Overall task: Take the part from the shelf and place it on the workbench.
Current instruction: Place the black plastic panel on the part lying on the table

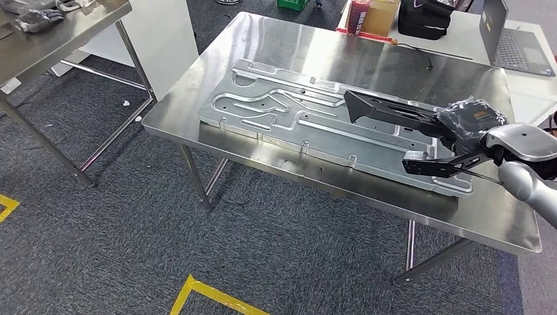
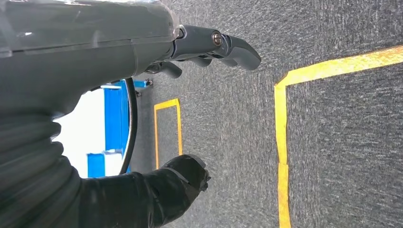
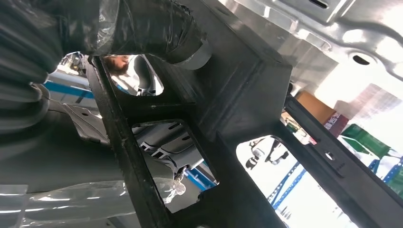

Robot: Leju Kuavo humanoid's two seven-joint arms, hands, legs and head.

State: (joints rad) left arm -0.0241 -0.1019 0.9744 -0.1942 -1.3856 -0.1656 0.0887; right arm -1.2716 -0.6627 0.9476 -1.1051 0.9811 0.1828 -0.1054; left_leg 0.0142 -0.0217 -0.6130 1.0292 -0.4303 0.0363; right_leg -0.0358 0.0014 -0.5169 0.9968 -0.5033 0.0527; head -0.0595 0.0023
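R hand fingers hold black open-frame metal part over stamped silver sheet-metal panel on steel counter, L hand fingers loosely apart w/ nothing; risk: far end beyond fingers snags panel ribs, so part tips.

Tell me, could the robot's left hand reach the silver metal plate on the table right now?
Probably not as it stands. The left hand hangs low, over grey carpet and yellow floor tape, holding nothing. The silver plate lies up on the steel table, so the arm would first have to rise.
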